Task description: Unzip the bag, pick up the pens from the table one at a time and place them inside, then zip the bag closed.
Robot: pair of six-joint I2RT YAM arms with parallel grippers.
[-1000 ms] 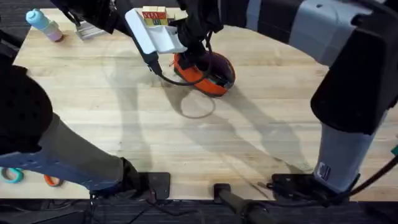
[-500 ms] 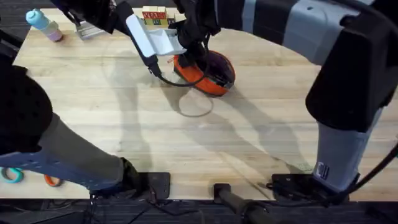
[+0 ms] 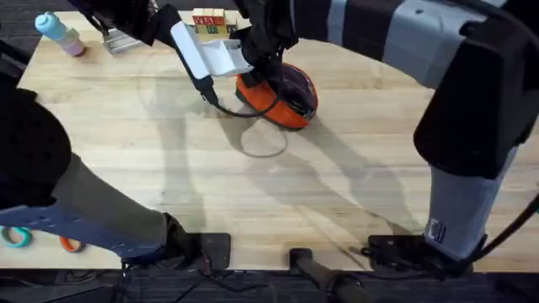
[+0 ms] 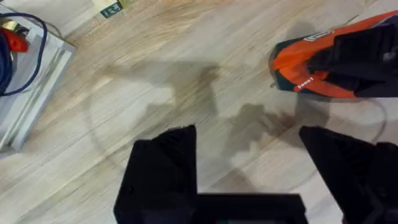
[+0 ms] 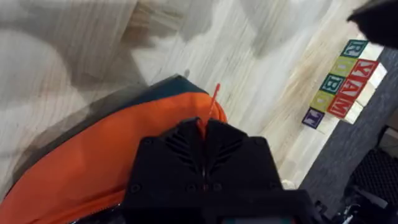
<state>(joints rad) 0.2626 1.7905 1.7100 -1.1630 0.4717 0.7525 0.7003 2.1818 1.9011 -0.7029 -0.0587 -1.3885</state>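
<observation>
The orange bag [image 3: 282, 99] lies on the table [image 3: 337, 185] at the far middle, its dark zipper edge turned toward the right. My right gripper [image 5: 204, 127] stands on the bag's [image 5: 112, 168] top, shut on a thin orange pull tab [image 5: 213, 102] that sticks out between its fingers. My left gripper [image 4: 249, 149] hovers open over bare wood just left of the bag [image 4: 298, 62], nothing between its fingers. The pens are out of view.
Lettered blocks [image 3: 210, 21] sit behind the bag at the far edge. A blue-and-pink bottle [image 3: 57, 34] and a metal rack [image 3: 122, 40] stand at the far left. A teal ring and an orange ring lie at the near left corner.
The bag has stayed in place under the right gripper. The left arm has barely moved.
</observation>
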